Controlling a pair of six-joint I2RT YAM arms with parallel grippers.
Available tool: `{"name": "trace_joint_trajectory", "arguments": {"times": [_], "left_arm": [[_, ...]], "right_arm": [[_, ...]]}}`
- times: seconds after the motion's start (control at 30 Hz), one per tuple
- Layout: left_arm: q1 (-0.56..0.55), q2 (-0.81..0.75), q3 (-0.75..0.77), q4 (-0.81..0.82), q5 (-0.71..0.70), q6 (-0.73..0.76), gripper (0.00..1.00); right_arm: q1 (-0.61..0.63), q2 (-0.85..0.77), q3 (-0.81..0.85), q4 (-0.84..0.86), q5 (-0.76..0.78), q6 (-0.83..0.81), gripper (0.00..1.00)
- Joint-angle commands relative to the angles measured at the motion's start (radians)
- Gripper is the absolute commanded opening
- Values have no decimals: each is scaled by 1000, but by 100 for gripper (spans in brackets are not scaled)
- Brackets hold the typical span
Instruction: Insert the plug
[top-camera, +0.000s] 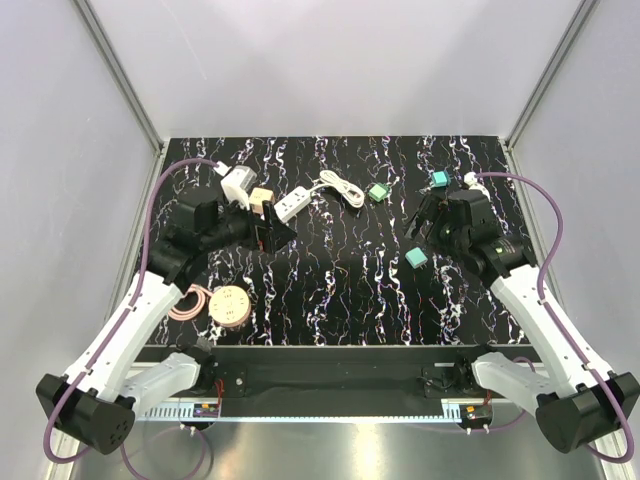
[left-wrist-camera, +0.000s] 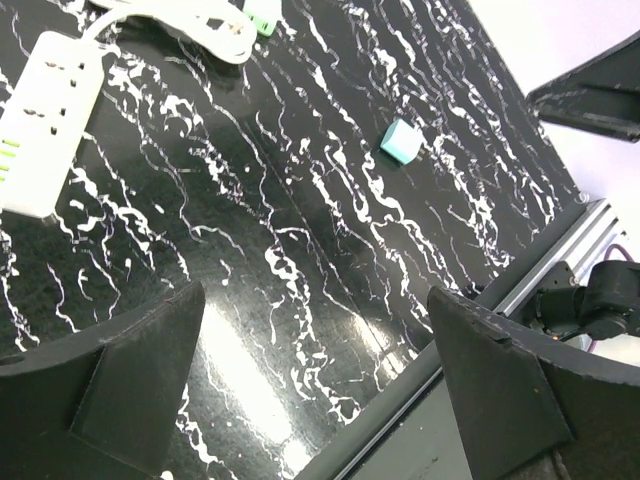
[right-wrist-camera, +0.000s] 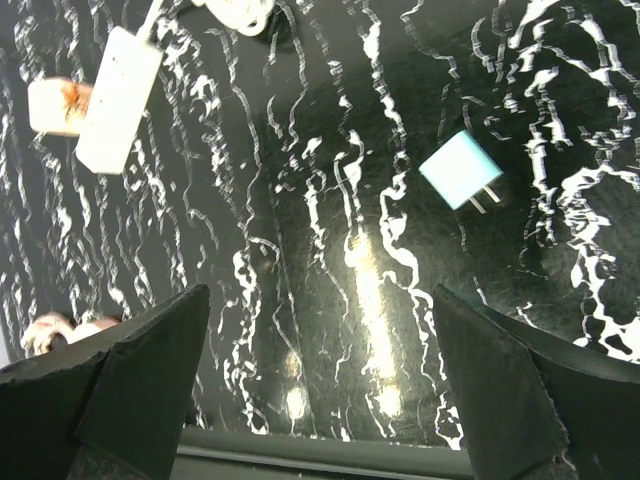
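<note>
Left of centre in the top view, the left end effector, spread wide and empty, sits beside the power strip, while right of centre the teal plug lies on the tabletop just below the nearer right end effector, likewise wide and empty.

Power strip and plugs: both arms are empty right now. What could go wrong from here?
1. The strip lies loose on the table; pushing a plug in may slide it unless one arm steadies it.
2. The teal plug lies flat with its prongs pointing sideways, so the right fingers may grip it crooked.
3. The coiled cord sits beside the strip and could snag an arm.
</note>
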Motion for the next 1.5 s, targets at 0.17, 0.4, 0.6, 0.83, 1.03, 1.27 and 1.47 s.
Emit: {"name": "trace_joint_trajectory", "arguments": {"times": [0.17, 0.4, 0.6, 0.83, 1.03, 1.27, 1.47], "left_arm": [[0, -40, -34, 47, -122, 20, 99], [0, -41, -37, 4, -324, 4, 99], [5, 60, 31, -94, -433, -58, 99], [44, 323, 216, -137, -403, -107, 99], [132, 570, 365, -140, -439, -158, 96], [209, 810, 503, -177, -403, -188, 90], [229, 946, 629, -217, -401, -239, 84]], "right_arm": [[5, 44, 22, 72, 117, 47, 100], [7, 248, 28, 124, 197, 31, 100], [5, 395, 16, 124, 168, 43, 100], [5, 406, 29, 130, 205, -20, 100], [5, 351, 37, 145, 136, -52, 100], [5, 235, -17, 193, 65, -42, 100], [5, 175, -30, 217, 32, -46, 100]]}}
